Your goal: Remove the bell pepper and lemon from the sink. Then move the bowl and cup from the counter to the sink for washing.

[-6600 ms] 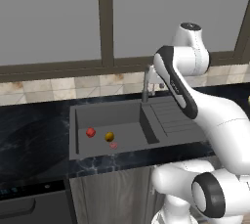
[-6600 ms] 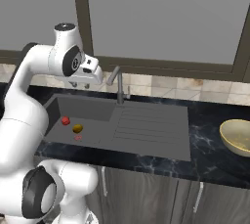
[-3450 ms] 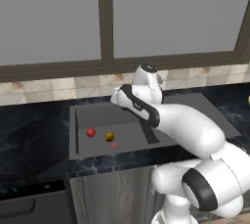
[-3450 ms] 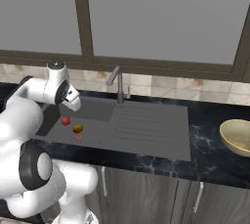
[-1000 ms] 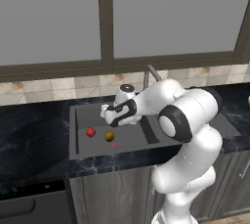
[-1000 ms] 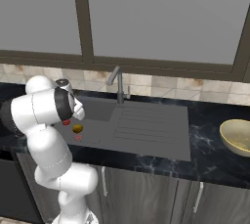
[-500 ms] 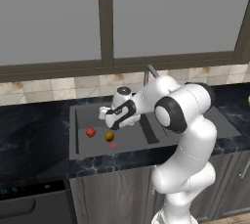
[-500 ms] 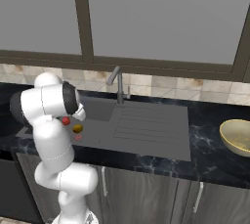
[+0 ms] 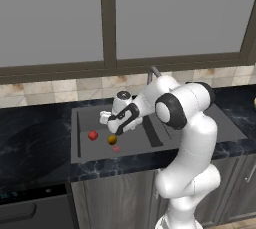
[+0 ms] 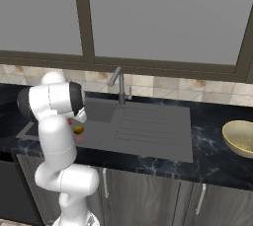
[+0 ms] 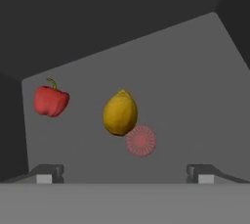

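The sink (image 9: 131, 149) is a dark grey basin let into the black marble counter (image 9: 35, 143), and two fruits lie on its floor. The bell pepper (image 9: 93, 135) sits toward the left side of the basin, red and lumpy with a little stem showing in the hand view (image 11: 51, 100). The lemon (image 9: 112, 139) lies just to its right, apart from it, and right beside the pinkish-red drain spot (image 9: 116, 148); in the hand view the lemon (image 11: 120, 113) touches or slightly overlaps the drain spot's (image 11: 140, 141) edge.

The gripper (image 9: 111, 124) hangs over the basin, still well above the lemon, its jaws spread wide with nothing between them; the two fingertips (image 11: 46, 173) stand far apart at the bottom of the hand view.

Far to the right on the counter sits the golden bowl (image 10: 239, 137), well apart from the sink's ribbed drainboard (image 10: 148, 124). The faucet (image 10: 118, 84) stands behind the basin.
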Motion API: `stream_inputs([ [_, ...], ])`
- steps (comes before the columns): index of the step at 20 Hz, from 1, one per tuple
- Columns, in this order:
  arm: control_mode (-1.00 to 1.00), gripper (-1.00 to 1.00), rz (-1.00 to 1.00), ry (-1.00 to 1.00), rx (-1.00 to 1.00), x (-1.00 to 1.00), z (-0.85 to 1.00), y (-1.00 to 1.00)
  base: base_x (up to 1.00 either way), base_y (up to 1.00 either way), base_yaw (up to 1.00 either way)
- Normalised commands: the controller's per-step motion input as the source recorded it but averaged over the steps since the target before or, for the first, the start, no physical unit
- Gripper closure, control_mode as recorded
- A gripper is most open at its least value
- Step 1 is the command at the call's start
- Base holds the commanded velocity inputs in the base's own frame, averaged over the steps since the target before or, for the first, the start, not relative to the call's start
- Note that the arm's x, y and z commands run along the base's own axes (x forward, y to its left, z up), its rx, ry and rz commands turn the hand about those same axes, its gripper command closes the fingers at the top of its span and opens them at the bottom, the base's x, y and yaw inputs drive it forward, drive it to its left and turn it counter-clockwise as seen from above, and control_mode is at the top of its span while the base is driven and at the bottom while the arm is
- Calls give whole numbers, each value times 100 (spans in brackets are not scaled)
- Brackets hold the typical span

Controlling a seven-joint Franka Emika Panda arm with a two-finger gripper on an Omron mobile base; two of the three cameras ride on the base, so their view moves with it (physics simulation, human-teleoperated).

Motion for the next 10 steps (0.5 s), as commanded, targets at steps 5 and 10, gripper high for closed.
stream_inputs([
  [5,-100,-100,0,0,0,10,-19,4,0,0,0],
  [10,-100,-100,0,0,-1,11,-21,1,0,0,0],
])
